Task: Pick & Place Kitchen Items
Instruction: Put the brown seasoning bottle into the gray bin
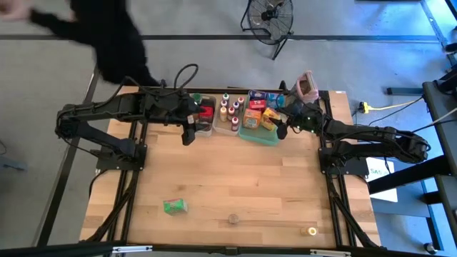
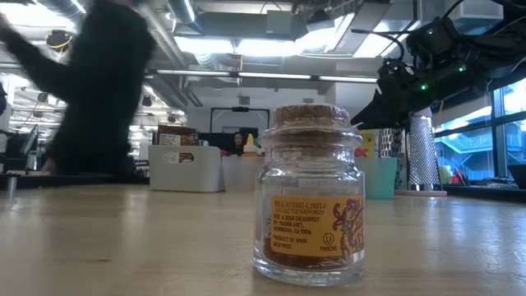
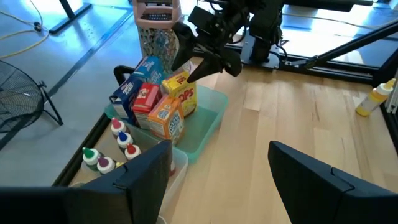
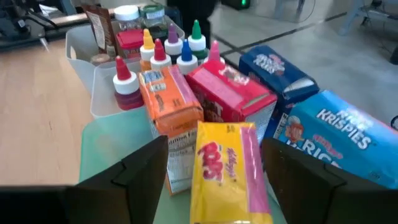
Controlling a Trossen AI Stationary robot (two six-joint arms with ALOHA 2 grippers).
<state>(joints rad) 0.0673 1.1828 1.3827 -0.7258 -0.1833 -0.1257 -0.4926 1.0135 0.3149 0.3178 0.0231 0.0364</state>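
The green tray [image 1: 251, 135] at the far middle holds upright food boxes: yellow [image 4: 227, 177], orange [image 4: 171, 106], red [image 4: 227, 93] and blue [image 4: 339, 124]. My right gripper [image 4: 214, 168] is open, with a finger on either side of the yellow box [image 3: 180, 84]. Spice bottles [image 4: 158, 53] with coloured caps stand in a clear tub [image 1: 230, 114], and jars in another [image 1: 207, 113]. My left gripper [image 3: 217, 180] is open above the bare table, near the jar tub. A green box [image 1: 174, 206], a cork-topped jar [image 2: 311, 205] and a small yellow-capped jar [image 1: 309, 230] sit near the near edge.
A metal grater with a pink top [image 1: 307, 86] stands at the far edge behind the tray. A person in dark clothes [image 1: 114, 39] moves beyond the far left corner. A yellow squeeze bottle [image 3: 373, 99] shows in the left wrist view. Bare wood lies across the middle of the table [image 1: 235, 171].
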